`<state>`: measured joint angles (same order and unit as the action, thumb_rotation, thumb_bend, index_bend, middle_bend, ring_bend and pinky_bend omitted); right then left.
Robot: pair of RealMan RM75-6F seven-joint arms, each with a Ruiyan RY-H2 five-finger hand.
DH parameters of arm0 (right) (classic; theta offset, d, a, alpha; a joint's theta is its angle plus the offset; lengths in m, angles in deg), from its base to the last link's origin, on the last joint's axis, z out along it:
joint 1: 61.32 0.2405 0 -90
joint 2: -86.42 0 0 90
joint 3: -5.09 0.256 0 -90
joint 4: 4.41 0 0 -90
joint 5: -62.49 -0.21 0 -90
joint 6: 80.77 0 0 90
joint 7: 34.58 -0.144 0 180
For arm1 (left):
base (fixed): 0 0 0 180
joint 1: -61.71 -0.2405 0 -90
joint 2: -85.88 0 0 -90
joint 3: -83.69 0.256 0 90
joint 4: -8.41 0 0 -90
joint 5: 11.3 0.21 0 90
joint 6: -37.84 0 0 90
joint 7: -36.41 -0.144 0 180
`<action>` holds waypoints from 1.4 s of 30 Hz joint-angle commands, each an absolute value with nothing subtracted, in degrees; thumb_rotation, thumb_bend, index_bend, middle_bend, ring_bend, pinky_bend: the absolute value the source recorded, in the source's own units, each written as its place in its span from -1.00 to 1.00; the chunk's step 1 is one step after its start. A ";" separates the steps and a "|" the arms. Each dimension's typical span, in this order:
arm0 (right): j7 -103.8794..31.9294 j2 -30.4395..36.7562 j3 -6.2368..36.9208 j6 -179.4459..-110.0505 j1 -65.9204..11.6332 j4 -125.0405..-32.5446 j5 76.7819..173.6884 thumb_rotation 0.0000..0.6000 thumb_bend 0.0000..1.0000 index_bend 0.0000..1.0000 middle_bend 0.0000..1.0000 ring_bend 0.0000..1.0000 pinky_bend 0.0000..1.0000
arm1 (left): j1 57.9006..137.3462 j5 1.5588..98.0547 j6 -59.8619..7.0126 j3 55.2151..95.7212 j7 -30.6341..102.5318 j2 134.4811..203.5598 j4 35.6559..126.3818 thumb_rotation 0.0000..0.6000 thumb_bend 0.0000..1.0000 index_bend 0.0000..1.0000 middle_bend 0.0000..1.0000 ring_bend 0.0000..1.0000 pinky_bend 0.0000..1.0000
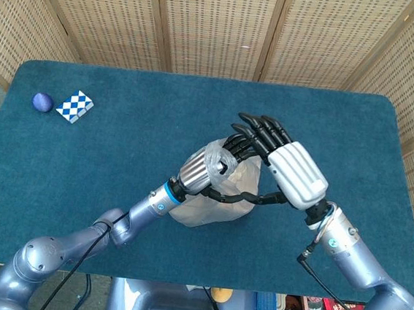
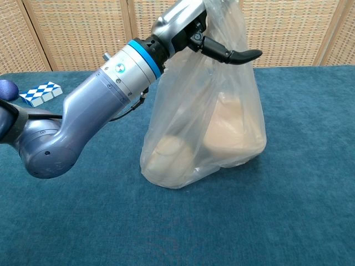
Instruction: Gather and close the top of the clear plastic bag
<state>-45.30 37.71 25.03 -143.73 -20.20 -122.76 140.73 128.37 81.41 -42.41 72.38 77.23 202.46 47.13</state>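
1. The clear plastic bag (image 2: 205,127) stands mid-desk (image 1: 81,165), its neck looped around the open left robot hand (image 1: 209,168)
2. The right robot hand (image 1: 283,162) sits just beside the neck, fingers extended, apparently released
3. Best cinch the film low and even
4. The bag top is cropped in the chest view

Clear plastic bag (image 2: 202,119), standing upright mid-desk, slightly near of centre. Wide and rounded at the base, narrowing upward to a gathered, crinkled top. Pale beige contents inside: a rounded lump low on the left, a larger blocky piece on the right.
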 commanded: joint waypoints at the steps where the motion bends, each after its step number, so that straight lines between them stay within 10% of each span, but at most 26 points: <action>1: -47.76 40.10 25.51 -145.67 -22.46 -121.58 142.77 1.00 -1.00 -1.00 -1.00 -1.00 -1.00 | 128.28 81.01 -42.88 71.88 77.97 203.17 46.22 0.82 -0.52 -1.00 -1.00 -1.00 -1.00; 19: -48.39 31.25 17.46 -156.10 -34.33 -101.01 143.39 1.00 -1.00 -1.00 -1.00 -1.00 -1.00 | 124.80 74.82 -41.47 66.24 86.37 195.64 62.90 0.99 -0.54 -1.00 -1.00 -1.00 -0.99; 30: -48.63 21.56 10.71 -160.43 -41.35 -91.79 146.28 1.00 -1.00 -1.00 -1.00 -1.00 -1.00 | 122.81 69.65 -26.10 64.93 81.52 174.40 91.23 0.98 -0.93 -0.95 -0.99 -1.00 -0.89; 42: -45.18 17.06 9.11 -165.72 -46.44 -92.53 147.66 1.00 -1.00 -1.00 -1.00 -1.00 -1.00 | 121.66 62.45 -17.73 59.50 80.04 160.34 108.03 1.00 -1.00 0.18 0.20 -0.20 -0.49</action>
